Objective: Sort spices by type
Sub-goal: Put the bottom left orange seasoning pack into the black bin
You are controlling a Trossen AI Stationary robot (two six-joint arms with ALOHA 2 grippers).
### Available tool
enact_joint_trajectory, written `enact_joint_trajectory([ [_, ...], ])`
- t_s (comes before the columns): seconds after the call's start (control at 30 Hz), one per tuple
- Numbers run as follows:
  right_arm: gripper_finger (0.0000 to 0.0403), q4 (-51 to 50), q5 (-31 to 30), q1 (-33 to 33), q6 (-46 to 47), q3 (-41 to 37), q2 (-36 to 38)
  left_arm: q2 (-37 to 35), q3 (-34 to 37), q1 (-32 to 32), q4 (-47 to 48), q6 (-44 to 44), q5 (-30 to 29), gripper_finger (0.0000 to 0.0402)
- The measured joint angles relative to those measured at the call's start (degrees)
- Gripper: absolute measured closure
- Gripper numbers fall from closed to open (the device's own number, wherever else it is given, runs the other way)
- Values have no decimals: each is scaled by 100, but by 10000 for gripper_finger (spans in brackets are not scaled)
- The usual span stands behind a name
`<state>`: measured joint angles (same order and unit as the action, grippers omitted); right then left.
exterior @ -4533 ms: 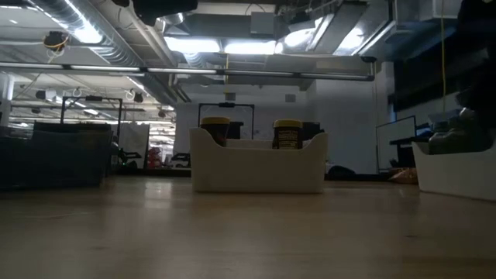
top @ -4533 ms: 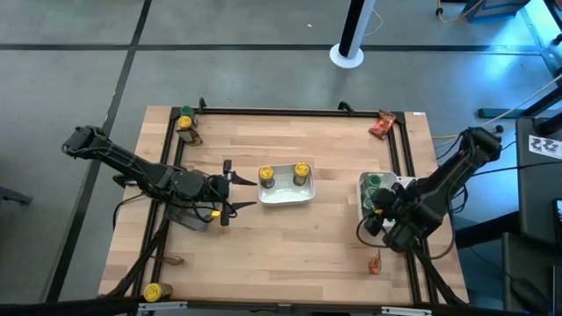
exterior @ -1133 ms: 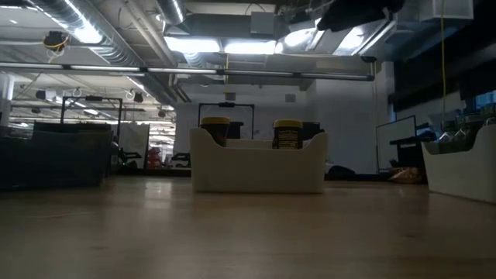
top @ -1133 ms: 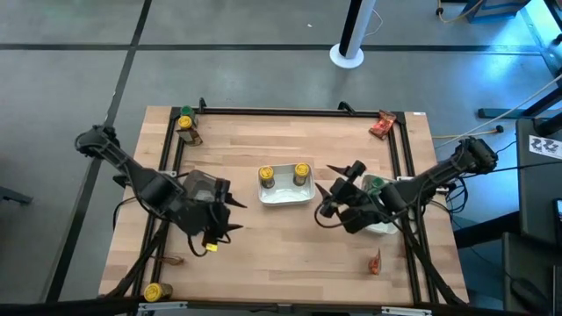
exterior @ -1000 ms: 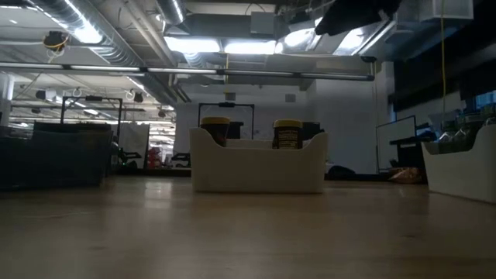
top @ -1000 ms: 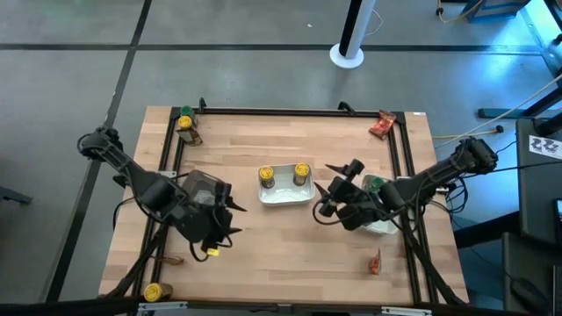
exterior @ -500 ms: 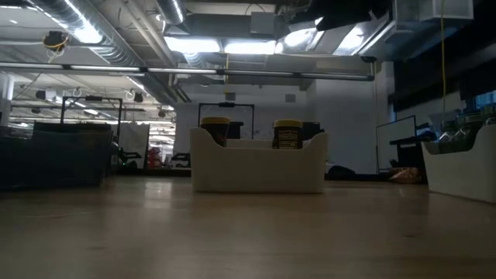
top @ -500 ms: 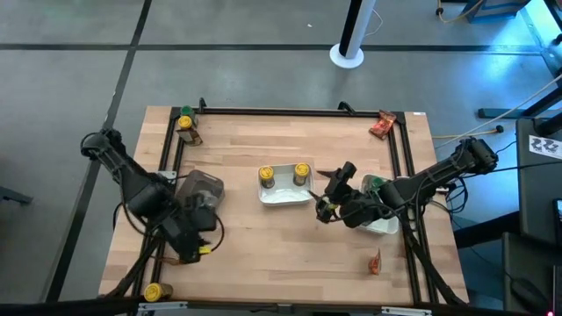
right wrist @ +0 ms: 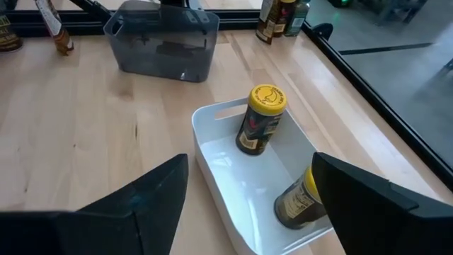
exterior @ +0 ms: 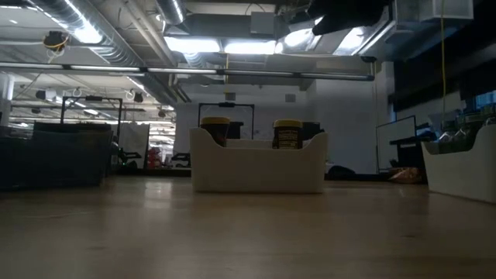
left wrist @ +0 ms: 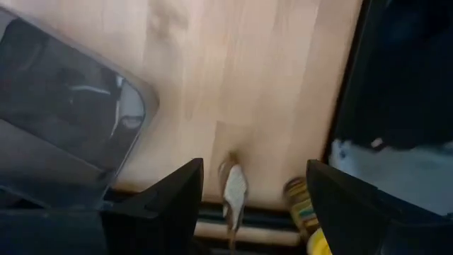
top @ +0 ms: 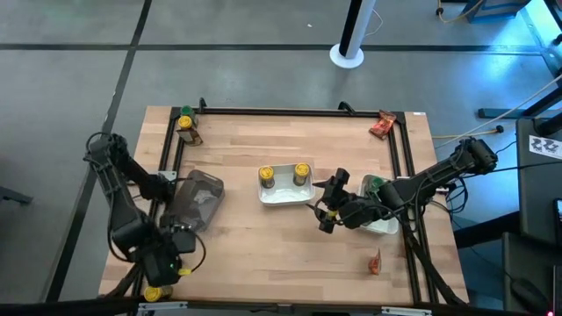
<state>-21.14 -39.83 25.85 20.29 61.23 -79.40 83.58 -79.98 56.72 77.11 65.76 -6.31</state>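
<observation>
yellow-lidded jars [right wrist: 260, 119] — white tray [right wrist: 233, 185]; grey bin [top: 195, 198] | red-orange packet [top: 382, 125]

A light wooden desk [top: 263, 237] is bordered by a black frame [top: 281, 111]. 1 white tray [top: 287, 197] is set near the desk's middle, and a 2nd white tray [top: 387, 226] is seen at the right edge. A clear grey bin [top: 195, 200] is placed toward the left side. On the grey floor beyond, a white pole base [top: 347, 56] is visible.
</observation>
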Motion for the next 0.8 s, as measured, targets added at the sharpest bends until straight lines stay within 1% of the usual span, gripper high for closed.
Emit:
enact_joint_trajectory([
  [0.07,104,4,0,0,-52,0,0,81,101,155,44,48,42,168],
  [0.27,104,3,2,0,-86,0,0,178,604,383,106,521,662,168],
  [0.4,104,4,2,0,-106,-1,0,178,894,538,18,554,701,168],
  [0.67,104,6,0,0,-114,0,0,178,1326,676,-626,533,857,168],
  [0.8,104,5,0,0,-128,-1,0,178,1531,709,-766,564,874,168],
])
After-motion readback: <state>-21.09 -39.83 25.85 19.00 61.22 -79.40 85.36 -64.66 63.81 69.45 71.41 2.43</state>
